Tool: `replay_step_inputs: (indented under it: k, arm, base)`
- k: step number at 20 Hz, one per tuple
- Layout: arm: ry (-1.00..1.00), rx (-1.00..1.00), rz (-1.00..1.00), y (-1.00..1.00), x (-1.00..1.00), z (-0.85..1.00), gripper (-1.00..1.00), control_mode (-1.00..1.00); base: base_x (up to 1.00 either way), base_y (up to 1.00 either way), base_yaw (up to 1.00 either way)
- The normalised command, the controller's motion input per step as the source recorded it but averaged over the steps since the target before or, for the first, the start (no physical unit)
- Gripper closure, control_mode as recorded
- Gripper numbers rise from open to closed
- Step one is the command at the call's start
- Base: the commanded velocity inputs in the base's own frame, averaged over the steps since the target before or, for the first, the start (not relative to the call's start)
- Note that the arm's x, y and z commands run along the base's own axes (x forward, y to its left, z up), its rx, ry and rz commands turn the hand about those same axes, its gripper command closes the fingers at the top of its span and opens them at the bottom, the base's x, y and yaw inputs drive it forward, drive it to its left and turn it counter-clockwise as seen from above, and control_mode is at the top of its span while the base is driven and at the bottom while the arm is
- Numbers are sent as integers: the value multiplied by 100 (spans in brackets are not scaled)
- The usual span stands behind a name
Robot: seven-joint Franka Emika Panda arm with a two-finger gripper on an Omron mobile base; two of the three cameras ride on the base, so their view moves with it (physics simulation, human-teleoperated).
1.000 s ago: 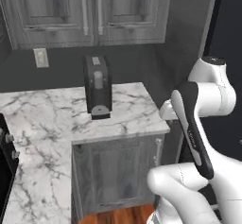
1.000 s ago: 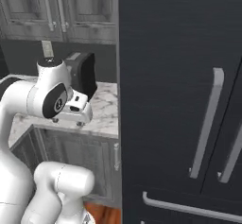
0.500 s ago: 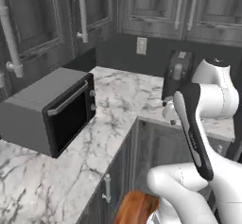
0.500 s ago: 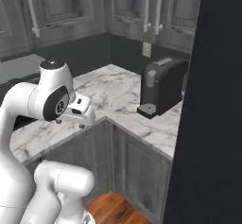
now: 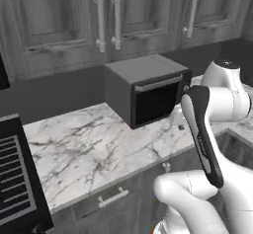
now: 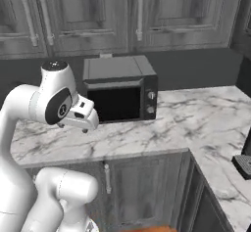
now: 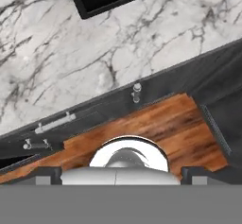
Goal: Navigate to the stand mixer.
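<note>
The stand mixer is out of view. My gripper (image 6: 85, 127) hangs at the end of the folded white arm, in front of the marble counter (image 6: 196, 123) and to the left of the microwave's door. In the hand view the two dark fingertips (image 7: 48, 174) sit far apart at the bottom edge, so my gripper (image 7: 121, 175) is open with nothing between them. It points down at the counter edge and the wood floor (image 7: 156, 124).
A dark grey microwave (image 5: 148, 87) (image 6: 120, 86) stands on the counter under grey upper cabinets (image 5: 113, 16). A black stove (image 5: 15, 178) sits at the left. A dark appliance (image 6: 244, 157) shows at the right edge. Drawer fronts with handles (image 7: 54, 123) lie below the counter.
The whole picture has shifted, so the camera has moved with the base. The coffee machine has slid out to the right and the microwave now sits in the middle. The arm keeps its pose.
</note>
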Motion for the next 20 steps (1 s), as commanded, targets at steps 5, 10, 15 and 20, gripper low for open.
replay_step_inputs:
  k: [5, 10, 15, 20]
  arm:
    - [0, 0, 0, 0, 0, 0, -100, 100]
    - [0, 0, 0, 0, 0, 0, -100, 100]
    - [0, 0, 0, 0, 0, 0, -100, 100]
    - [0, 0, 0, 0, 0, 0, -100, 100]
  base:
    - [0, 36, 95]
    - [1, 33, 94]
    - [29, 57, 78]
    - [69, 95, 50]
